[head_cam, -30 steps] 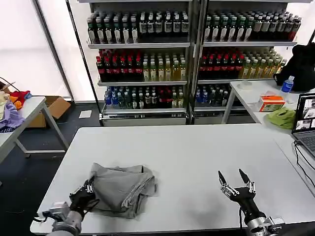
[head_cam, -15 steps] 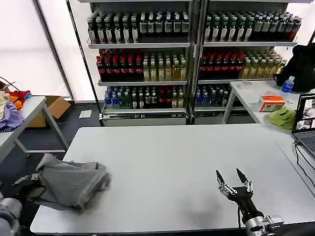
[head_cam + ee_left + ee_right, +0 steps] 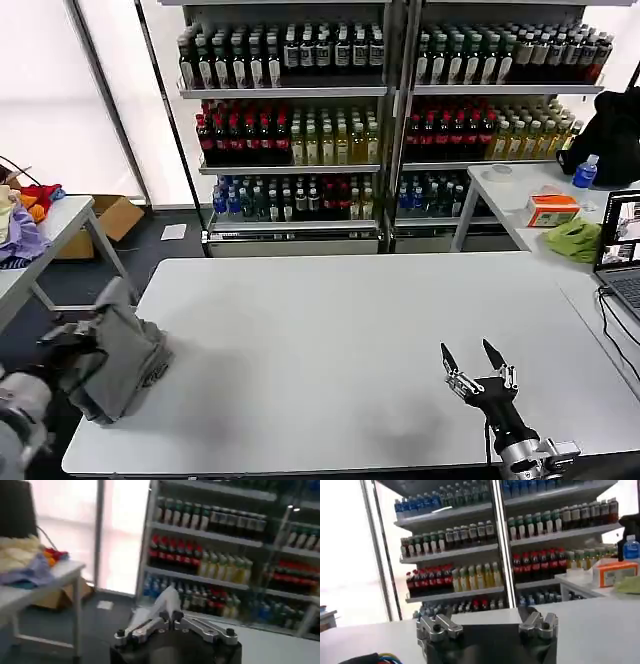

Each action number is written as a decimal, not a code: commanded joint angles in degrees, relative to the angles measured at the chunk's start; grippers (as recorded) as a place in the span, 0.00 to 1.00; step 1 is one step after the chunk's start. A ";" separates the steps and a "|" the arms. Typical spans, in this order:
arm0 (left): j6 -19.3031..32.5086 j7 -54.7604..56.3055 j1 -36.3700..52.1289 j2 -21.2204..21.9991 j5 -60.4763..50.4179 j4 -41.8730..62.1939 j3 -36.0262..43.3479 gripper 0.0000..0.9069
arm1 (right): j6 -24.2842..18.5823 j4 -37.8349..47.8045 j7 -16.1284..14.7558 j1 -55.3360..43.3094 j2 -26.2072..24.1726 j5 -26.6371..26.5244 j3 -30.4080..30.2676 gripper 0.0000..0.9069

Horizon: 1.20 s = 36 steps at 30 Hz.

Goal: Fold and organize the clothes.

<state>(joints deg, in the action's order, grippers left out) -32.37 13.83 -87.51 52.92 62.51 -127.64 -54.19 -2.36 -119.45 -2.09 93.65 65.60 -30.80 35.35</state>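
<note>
The crumpled light-grey cotton shirt, which a second ago lies on the near left part of the white worktop, now hangs bunched at the worktop's left edge, lifted and drawn further left and slightly farther than half a second ago. The left gripper moves with it, from the near left edge of the worktop out beyond its left side, clamped on the shirt. Bare worktop now shows where the shirt lay.
</note>
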 commanded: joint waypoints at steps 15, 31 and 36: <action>-0.65 3.39 28.06 20.35 2.49 17.32 48.47 1.00 | 17.46 -2.81 7.71 -1.45 -2.20 -2.66 -5.39 1.00; 3.20 -7.92 14.68 9.31 -13.97 1.55 18.51 1.00 | 30.38 13.01 16.66 -33.49 6.33 -10.84 -39.11 1.00; 3.66 -8.19 11.96 8.73 -12.68 0.93 9.99 1.00 | 32.61 17.39 20.68 -38.62 10.90 -13.42 -45.65 1.00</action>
<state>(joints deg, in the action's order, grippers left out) -30.51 9.69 -70.21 64.23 59.42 -123.25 -27.47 23.95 -112.44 12.05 70.77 69.35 -39.70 7.93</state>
